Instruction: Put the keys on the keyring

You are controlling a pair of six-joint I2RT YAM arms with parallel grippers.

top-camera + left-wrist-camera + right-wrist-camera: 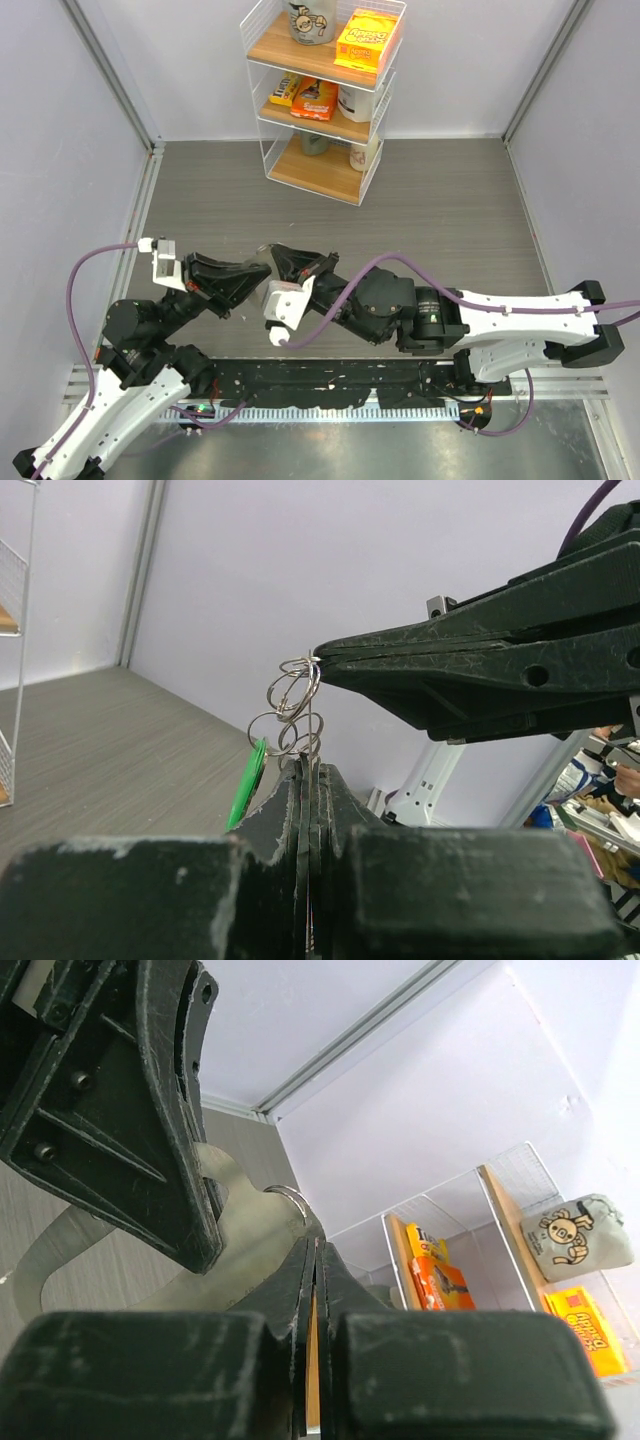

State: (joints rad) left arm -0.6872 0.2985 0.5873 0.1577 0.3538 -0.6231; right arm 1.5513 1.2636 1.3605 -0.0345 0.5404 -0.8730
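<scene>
Both left hand (308, 775), right hand (322, 663) seemingly clamp keyring (290, 712).

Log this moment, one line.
left gripper shut on keyring | right gripper shut on keyring top | keys not discernible

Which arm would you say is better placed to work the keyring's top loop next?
Right, probably. The right gripper is shut with its tips on the top loop of the keyring, while the left gripper is shut on its flat grey piece beside the green piece, anchoring it.
</scene>
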